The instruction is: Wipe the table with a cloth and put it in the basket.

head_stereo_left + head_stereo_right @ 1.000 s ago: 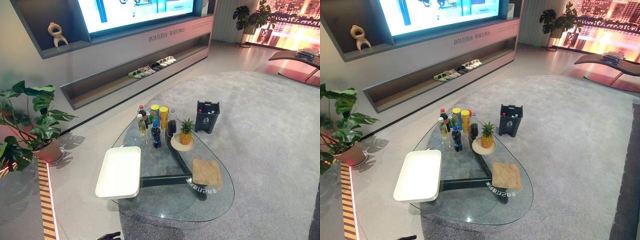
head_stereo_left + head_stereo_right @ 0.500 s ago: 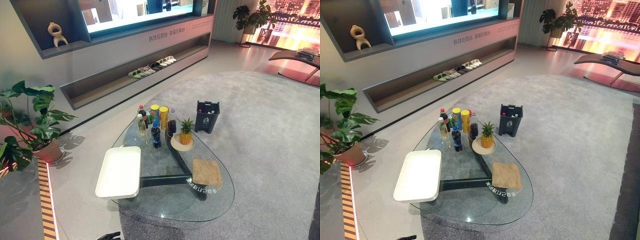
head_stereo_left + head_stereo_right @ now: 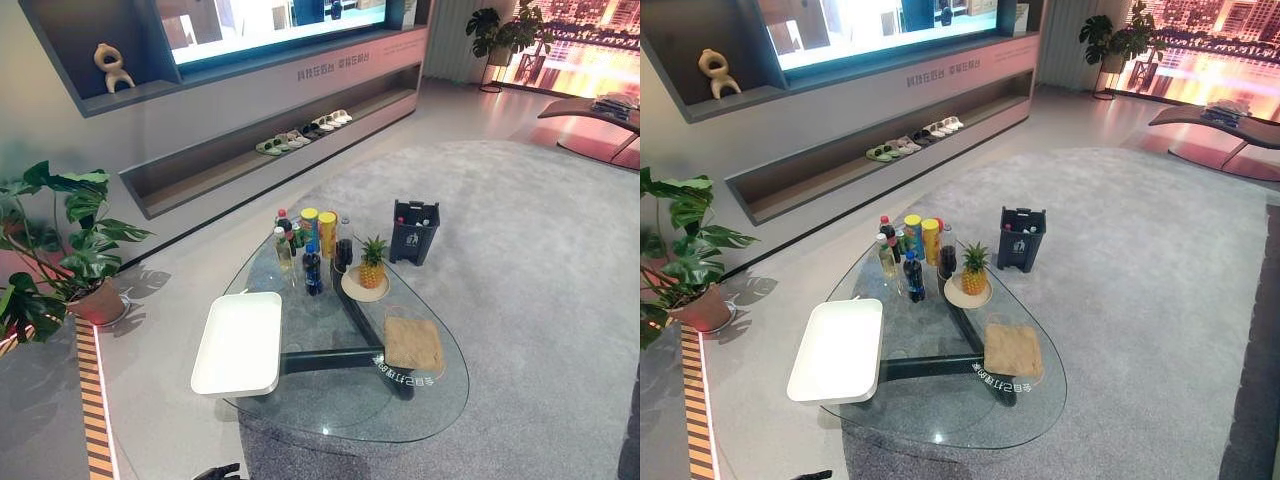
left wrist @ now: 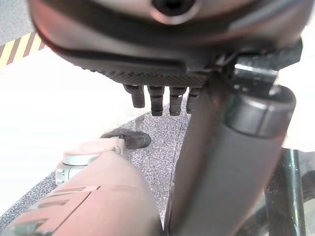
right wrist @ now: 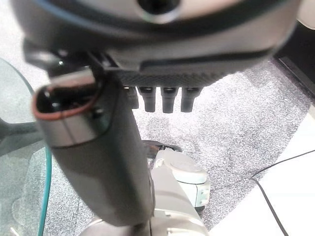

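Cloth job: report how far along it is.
Nothing looks done. The tan cloth lies flat on the glass table, untouched. The left hand and right hand hang with straight fingers, holding nothing. Left: grasp, wipe, drop it in the white basket.

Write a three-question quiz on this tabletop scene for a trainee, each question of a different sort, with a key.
1. True or false: the cloth lies inside the white basket.
2. Multiple choice: the pineapple stands on A) the carpet, B) a plate on the glass table, C) the wall shelf.
3. Fill in: the left hand and right hand each hold ____.

Key: 1. False; the cloth lies flat on the glass, on the table's right side, apart from the basket on its left side. 2. B. 3. Nothing; both hang empty with straight fingers, away from the cloth.
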You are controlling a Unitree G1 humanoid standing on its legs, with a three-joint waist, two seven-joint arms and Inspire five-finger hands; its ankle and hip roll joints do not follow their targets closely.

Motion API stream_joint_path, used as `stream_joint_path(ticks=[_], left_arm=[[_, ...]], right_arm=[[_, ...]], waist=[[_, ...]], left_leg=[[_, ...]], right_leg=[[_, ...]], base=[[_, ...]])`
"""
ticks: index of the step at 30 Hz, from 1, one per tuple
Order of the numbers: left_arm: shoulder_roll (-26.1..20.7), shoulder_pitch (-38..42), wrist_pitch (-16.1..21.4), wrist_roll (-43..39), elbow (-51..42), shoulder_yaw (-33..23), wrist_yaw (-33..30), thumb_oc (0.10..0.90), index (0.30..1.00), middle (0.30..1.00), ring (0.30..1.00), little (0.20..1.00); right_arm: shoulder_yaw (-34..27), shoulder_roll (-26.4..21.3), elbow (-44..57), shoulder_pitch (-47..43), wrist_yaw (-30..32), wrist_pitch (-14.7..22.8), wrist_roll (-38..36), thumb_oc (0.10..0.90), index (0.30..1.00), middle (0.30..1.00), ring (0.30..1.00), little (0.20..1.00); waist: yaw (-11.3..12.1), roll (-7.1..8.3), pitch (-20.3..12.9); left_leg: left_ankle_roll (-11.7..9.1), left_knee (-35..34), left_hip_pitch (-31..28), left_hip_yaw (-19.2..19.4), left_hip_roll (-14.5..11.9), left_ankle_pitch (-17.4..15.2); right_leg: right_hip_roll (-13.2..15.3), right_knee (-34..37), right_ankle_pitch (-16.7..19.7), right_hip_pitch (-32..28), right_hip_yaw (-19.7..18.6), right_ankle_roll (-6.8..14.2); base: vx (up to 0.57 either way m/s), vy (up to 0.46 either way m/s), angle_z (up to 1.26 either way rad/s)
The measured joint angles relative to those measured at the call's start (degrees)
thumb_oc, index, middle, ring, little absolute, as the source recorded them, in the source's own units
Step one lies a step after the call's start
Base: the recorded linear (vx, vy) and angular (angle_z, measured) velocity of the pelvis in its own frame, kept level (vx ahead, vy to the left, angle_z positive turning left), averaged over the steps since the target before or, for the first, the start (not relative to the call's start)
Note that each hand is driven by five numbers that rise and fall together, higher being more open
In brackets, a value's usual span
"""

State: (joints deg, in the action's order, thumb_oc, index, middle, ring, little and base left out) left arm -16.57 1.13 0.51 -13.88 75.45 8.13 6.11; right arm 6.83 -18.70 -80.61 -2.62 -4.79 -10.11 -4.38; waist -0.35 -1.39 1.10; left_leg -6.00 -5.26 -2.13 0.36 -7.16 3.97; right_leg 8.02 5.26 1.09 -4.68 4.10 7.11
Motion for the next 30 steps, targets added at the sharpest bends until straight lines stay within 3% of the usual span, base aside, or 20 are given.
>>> stream_joint_path(ticks=[4, 11, 17, 22, 30], left_arm=[[0.00, 1.47, 0.15, -2.26, -0.05, 0.37, -0.71, 0.800, 0.900, 0.900, 0.900, 0.900], [-0.19, 11.31, 0.31, -8.09, -0.83, 0.41, -3.07, 0.800, 0.900, 0.900, 0.900, 0.900], [-0.34, 16.50, 2.36, -12.74, -2.63, 0.40, -3.35, 0.800, 0.900, 0.900, 0.900, 0.900], [-1.14, 20.96, 3.03, -14.63, -4.58, 0.59, -3.72, 0.800, 0.900, 0.900, 0.900, 0.900], [-2.36, 24.42, 3.62, -15.90, -5.74, 2.52, -4.75, 0.800, 0.900, 0.900, 0.900, 0.900]], right_arm=[[0.60, -0.69, 0.37, -1.07, 0.07, 0.01, -0.08, 0.800, 0.900, 0.900, 0.900, 0.900], [1.38, -1.30, 0.83, -10.88, 2.35, -0.03, -2.61, 0.800, 0.900, 0.900, 0.900, 0.900], [1.68, -2.85, 1.87, -15.56, 3.58, 0.64, -4.80, 0.800, 0.900, 0.900, 0.900, 0.900], [2.36, -3.56, 2.82, -19.60, 4.79, 0.78, -7.09, 0.800, 0.900, 0.900, 0.900, 0.900], [2.42, -3.76, 3.68, -25.96, 6.83, 1.81, -9.55, 0.800, 0.900, 0.900, 0.900, 0.900]], waist=[[0.00, -0.43, 1.40], [-0.95, -1.64, 13.15], [-1.51, -2.72, 19.26], [-1.54, -3.05, 23.82], [-1.38, -2.87, 25.98]], left_leg=[[-0.25, 0.38, 3.25, 0.10, 0.04, 0.71], [-0.23, 0.45, 12.14, -0.31, 0.37, 4.60], [-0.07, 0.48, 16.61, -0.56, 0.36, 5.36], [-0.20, 2.92, 21.35, -0.72, 0.43, 5.65], [-0.36, 10.23, 28.31, -1.50, 1.06, 3.75]], right_leg=[[-0.01, -0.05, 1.20, 3.47, -0.33, -0.03], [-0.05, -0.47, 4.87, 12.19, -1.46, 0.17], [-0.15, -1.51, 5.65, 17.32, -1.61, 0.29], [-0.17, -4.78, 5.41, 22.47, -1.89, 0.47], [0.18, -17.29, 0.11, 31.87, -3.07, 0.09]], base=[[-0.20, 0.007, -0.03], [-0.21, -0.008, -0.03], [-0.14, -0.030, -0.01], [-0.15, -0.030, -0.01], [-0.08, -0.040, 0.02]])
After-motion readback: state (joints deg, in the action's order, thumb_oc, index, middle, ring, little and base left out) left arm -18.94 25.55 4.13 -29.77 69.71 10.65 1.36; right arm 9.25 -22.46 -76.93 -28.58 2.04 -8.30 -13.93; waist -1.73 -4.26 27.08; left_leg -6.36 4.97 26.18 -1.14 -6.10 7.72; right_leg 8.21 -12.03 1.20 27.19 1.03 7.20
